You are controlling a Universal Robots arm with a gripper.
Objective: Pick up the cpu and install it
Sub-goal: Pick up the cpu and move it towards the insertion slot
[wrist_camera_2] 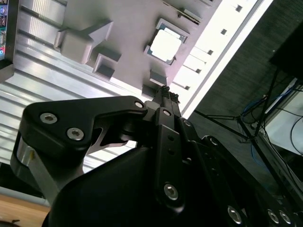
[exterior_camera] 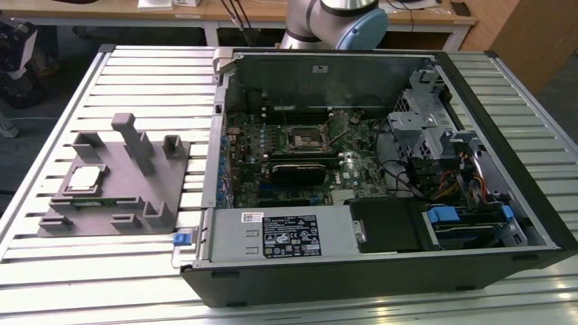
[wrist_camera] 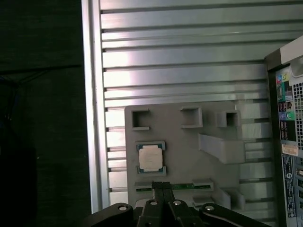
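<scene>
The cpu (exterior_camera: 84, 178) lies flat, silvery top up, in a square pocket of the grey tray (exterior_camera: 158, 186) on the exterior view's left. In both wrist views the cpu (wrist_camera: 151, 157) (wrist_camera_2: 164, 46) sits in that pocket a little beyond my fingertips. My gripper (wrist_camera: 161, 185) (wrist_camera_2: 164, 90) hangs well above the tray (wrist_camera: 189, 151), its black fingers pressed together with nothing between them. The open black socket (exterior_camera: 304, 137) sits in the middle of the motherboard inside the case.
The open computer case (exterior_camera: 505, 223) lies on its side on the slatted metal table (exterior_camera: 135, 74), to the exterior view's right of the tray. A green memory stick (wrist_camera: 182, 187) lies in a tray slot. Grey posts (exterior_camera: 135, 139) rise from the tray. The arm's base (exterior_camera: 334, 20) stands behind the case.
</scene>
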